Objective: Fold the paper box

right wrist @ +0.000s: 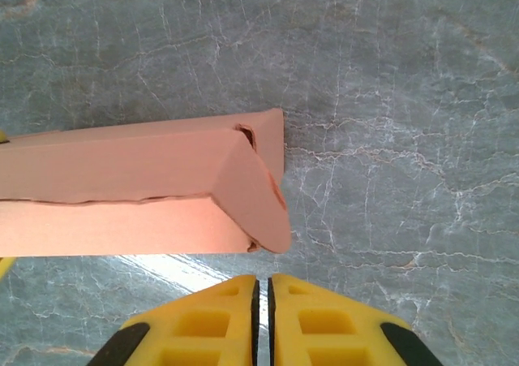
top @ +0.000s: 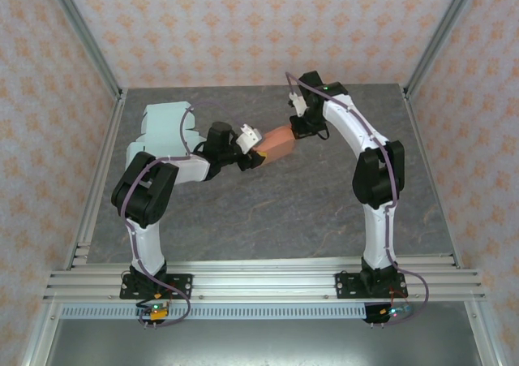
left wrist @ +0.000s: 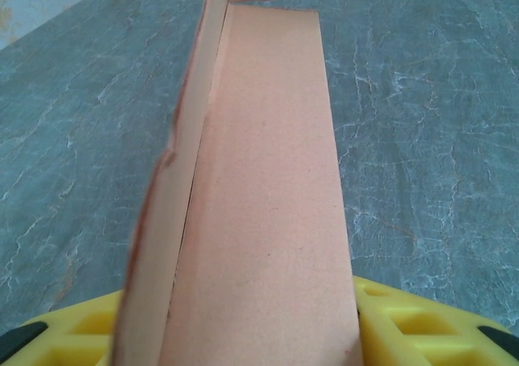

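Your paper box [top: 280, 144] is over the middle of the counter [top: 324, 212], a little toward 12 o'clock. In the top view its long axis runs from about 8 o'clock to 2 o'clock. It is a long, narrow, orange-pink carton with a pincer at each end.

Your left pincer [top: 256, 155] has the box's 8 o'clock end. From the left wrist, the carton runs straight out between the yellow left fingers [left wrist: 405, 321], one on either side of it, so this pincer is closed on the box at a middling width. One long panel lies flat toward the camera. A second stands up along its 9 o'clock edge, and the two meet in a crease.

Your right pincer [top: 298, 132] is at the box's 2 o'clock end and holds nothing. The yellow right fingers [right wrist: 324, 317] are pressed nearly together, with a thin slit between them. From the right wrist, the box end lies just past the fingertips at 12 o'clock, with a strip of bare counter showing between. That end carries a rounded flap [right wrist: 263, 200] folded across the opening. You cannot tell whether the box rests on the counter or hangs clear of it.

A pale mint object [top: 166, 127] lies at the counter's 10 o'clock, partly under your left arm [top: 146, 191].
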Motion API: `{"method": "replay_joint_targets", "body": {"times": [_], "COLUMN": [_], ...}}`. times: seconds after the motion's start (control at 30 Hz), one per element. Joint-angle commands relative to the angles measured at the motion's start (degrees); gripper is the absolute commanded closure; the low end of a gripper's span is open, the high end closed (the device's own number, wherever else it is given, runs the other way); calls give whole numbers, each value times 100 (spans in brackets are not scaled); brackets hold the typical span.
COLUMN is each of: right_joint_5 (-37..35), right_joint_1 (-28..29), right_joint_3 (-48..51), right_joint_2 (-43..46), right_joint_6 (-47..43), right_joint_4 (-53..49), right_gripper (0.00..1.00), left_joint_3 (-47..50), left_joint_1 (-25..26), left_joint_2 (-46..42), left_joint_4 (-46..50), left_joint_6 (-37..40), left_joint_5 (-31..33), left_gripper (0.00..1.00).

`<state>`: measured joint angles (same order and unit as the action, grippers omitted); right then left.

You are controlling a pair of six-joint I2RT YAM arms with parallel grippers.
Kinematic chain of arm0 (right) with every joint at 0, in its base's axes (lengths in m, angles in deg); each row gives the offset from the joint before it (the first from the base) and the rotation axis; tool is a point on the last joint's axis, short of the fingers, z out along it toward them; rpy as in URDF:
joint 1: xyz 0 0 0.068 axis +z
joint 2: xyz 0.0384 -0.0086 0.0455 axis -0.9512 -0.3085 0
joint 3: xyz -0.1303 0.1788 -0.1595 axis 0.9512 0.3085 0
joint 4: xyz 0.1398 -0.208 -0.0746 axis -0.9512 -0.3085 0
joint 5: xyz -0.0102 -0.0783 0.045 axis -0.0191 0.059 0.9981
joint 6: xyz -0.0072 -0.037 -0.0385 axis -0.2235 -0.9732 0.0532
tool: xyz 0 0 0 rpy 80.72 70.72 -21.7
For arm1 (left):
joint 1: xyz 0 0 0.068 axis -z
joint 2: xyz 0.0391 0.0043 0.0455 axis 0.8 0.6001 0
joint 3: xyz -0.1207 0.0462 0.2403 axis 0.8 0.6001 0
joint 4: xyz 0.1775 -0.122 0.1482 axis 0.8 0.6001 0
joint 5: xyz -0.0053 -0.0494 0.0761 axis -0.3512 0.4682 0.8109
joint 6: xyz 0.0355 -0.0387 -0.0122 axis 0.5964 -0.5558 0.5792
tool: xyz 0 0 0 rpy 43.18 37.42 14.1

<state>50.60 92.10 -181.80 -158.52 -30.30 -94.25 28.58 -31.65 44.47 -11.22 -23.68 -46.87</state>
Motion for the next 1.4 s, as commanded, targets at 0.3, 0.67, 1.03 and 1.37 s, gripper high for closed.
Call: {"method": "replay_joint_targets", "body": {"times": [0.3, 0.67, 1.03, 1.37], "right_joint_5": [342, 559, 812, 900], "right_joint_1": [-109, -248, -241, -242], "right_joint_3": [1108, 1191, 1433, 1527], "right_joint_2": [1078, 839, 842, 765], "right_joint_6": [-298, -1362, -1399, -1023], "right_joint_4": [1346, 1642, 1606, 2197], "right_gripper": [76, 70, 72, 84], "left_joint_3": [-357, -527, -614, -650], "left_joint_1": [-92, -100, -106, -100], "left_joint_2": [48, 92, 141, 145], "left_joint_4": [582, 969, 1040, 1161], "left_joint_6": [170, 318, 341, 433], "left_joint_5": [-491, -657, -619, -674], "left_gripper": [50, 50, 50, 50]}}
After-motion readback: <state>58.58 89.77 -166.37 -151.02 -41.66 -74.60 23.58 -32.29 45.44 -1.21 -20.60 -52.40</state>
